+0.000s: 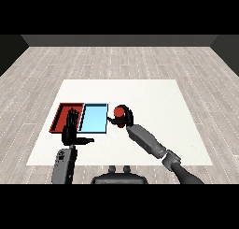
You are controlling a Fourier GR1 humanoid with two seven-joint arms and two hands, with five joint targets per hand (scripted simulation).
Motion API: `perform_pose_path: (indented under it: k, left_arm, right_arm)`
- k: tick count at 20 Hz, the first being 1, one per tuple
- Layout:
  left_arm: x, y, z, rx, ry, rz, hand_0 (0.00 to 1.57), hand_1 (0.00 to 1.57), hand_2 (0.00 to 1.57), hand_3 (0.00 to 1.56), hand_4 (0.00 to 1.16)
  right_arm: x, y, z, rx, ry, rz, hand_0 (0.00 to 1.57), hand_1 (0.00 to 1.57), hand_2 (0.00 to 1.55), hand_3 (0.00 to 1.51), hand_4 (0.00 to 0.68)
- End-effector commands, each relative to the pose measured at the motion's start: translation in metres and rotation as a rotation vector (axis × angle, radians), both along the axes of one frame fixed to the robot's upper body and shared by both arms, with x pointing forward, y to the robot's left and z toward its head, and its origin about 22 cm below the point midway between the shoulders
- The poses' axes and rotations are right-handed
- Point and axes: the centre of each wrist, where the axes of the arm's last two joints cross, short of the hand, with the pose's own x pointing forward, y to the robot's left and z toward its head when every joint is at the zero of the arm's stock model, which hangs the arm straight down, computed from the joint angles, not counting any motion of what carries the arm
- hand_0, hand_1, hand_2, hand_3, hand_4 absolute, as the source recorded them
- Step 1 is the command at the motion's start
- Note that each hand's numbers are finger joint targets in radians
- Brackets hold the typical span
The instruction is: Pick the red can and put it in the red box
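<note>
My work surface is a flat white rectangular table [154, 97] on grey wood-plank flooring [116, 60]. 1 shallow light blue rectangular tray [94, 118] lies on it.

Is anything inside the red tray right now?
No can shows in the red tray; the left hand hangs in front of its right part and hides that. The red can is in the right hand, right of the blue tray.

A white table [154, 130] on a grey plank floor [116, 60] carries a red tray [59, 115] touching a light blue tray [95, 118].
</note>
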Motion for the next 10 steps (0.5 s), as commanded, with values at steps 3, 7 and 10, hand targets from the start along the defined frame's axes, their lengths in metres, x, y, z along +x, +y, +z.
perform_pose_path:
  k: [3, 7, 10]
  left_arm:
    - [-0.001, -0.029, 0.014, 0.026, -0.022, -0.052, 0.0, 0.0, 0.0, 0.0, 0.0]
    - [0.001, -0.045, 0.027, 0.032, 0.03, -0.131, 0.0, 0.0, 0.0, 0.0, 0.0]
    - [0.001, -0.051, 0.031, 0.032, 0.033, -0.132, 0.0, 0.0, 0.0, 0.0, 0.0]
  right_arm:
    - [-0.029, -0.005, 0.026, 0.038, -0.114, -0.016, 1.54, 1.54, 1.47, 1.4, 0.623]
    - [-0.034, -0.021, 0.054, 0.063, -0.204, 0.028, 1.48, 1.48, 1.43, 1.39, 0.636]
    - [-0.036, -0.041, 0.066, 0.058, -0.253, 0.014, 1.45, 1.45, 1.41, 1.38, 0.636]
